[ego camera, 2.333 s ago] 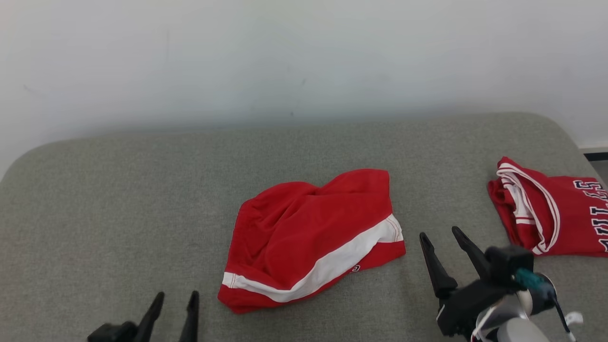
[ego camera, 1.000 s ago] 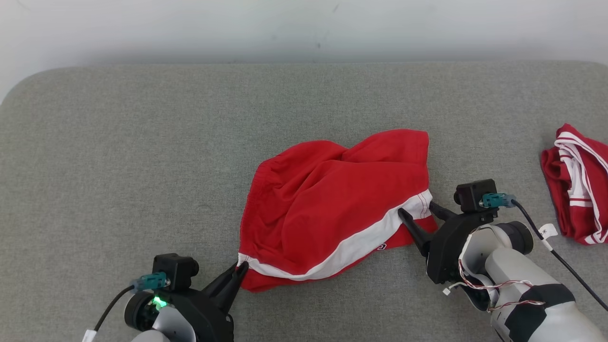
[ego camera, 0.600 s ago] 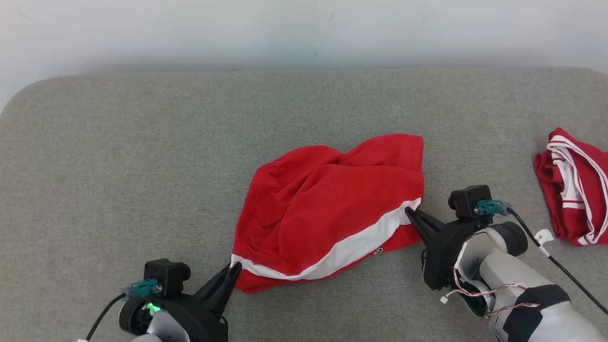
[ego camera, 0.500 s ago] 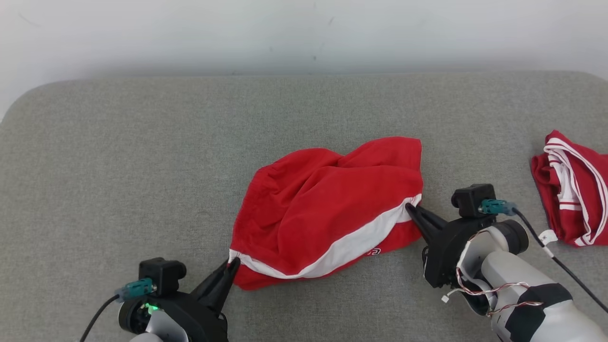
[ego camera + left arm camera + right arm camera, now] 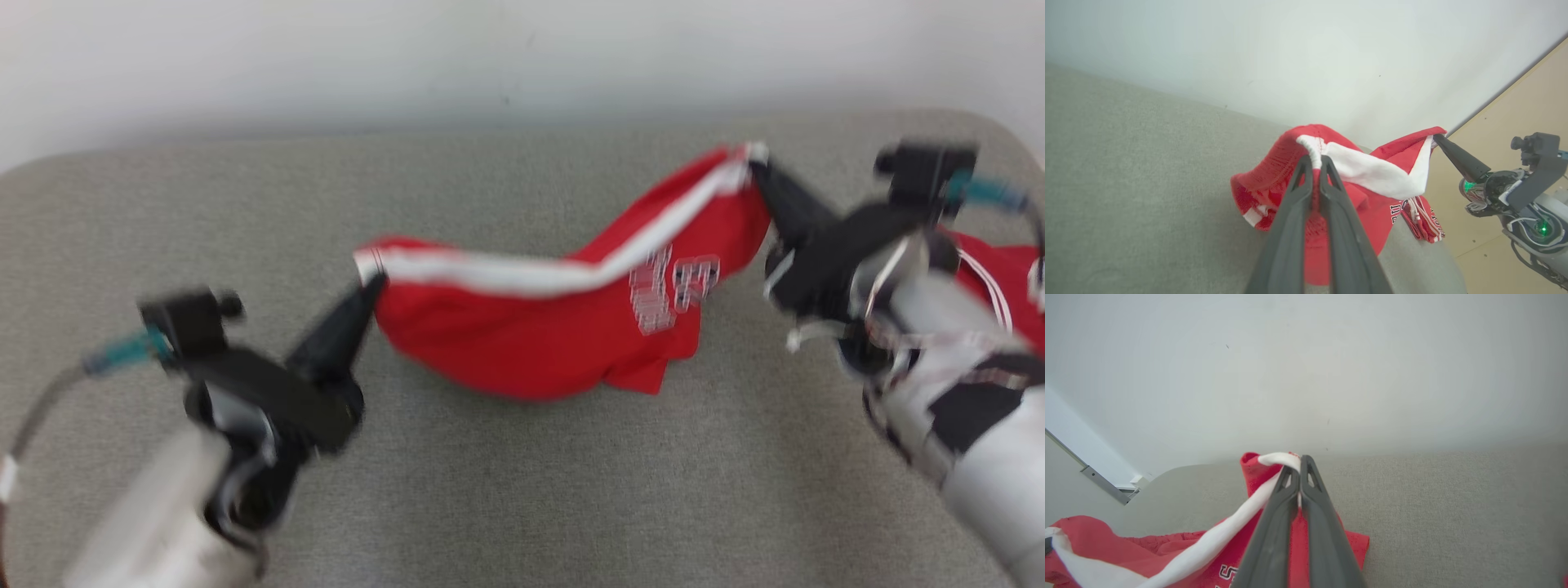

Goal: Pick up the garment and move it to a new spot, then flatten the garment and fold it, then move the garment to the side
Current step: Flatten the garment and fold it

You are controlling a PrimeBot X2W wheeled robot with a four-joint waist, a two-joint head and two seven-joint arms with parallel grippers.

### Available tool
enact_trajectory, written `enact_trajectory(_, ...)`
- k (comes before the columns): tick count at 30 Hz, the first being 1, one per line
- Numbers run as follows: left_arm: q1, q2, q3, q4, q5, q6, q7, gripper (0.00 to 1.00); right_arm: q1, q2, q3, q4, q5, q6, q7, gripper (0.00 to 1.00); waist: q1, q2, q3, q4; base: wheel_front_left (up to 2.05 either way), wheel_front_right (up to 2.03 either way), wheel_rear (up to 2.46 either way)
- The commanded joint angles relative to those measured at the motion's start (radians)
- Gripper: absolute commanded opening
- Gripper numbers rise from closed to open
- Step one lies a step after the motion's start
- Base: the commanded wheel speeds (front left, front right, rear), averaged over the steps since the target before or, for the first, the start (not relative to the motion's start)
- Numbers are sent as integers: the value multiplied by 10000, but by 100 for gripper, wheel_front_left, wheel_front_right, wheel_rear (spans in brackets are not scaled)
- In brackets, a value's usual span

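Note:
The garment (image 5: pixel 531 343), red shorts with a white stripe and white lettering, hangs in the air above the grey cushion (image 5: pixel 506 498), stretched between both grippers. My left gripper (image 5: pixel 371 282) is shut on its left white-edged corner, seen close up in the left wrist view (image 5: pixel 1314 161). My right gripper (image 5: pixel 755 163) is shut on the right corner, farther back, with the white hem pinched at its tips (image 5: pixel 1298 461). The cloth sags in the middle and its lower edge hangs close to the cushion. The head view is blurred by motion.
A second red and white garment (image 5: pixel 992 269) lies on the cushion at the right, partly behind my right arm. A pale wall (image 5: pixel 490 57) runs along the cushion's far edge. Floor (image 5: pixel 1515 106) lies beyond the cushion's right end.
Both grippers have lifted the garment off the cushion; both rose about equally and went back. The shorts now hang stretched, lettering showing. The head camera shifted too.

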Motion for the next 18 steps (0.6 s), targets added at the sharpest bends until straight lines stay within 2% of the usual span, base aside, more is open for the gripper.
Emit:
enact_trajectory(1,-587,126,210,-80,-298,7,190,0,-583,91,-190,-16,176,-27,144,0,1,0,824,-475,0,0,0)
enact_trajectory(6,-2888,194,1043,243,-931,95,762,0,-2843,489,-875,671,196,-27,560,0,1,0,2301,-955,0,0,0)
enact_trajectory(10,-4920,106,1565,606,-1123,278,1005,0,-4858,791,-1324,1514,-243,-27,273,0,1,0,3401,-1180,0,0,0)
enact_trajectory(18,-8167,6,2455,1256,-452,514,-381,0,-8118,1116,-2732,2595,-1234,-30,-1622,0,1,0,4710,-1259,0,0,0)
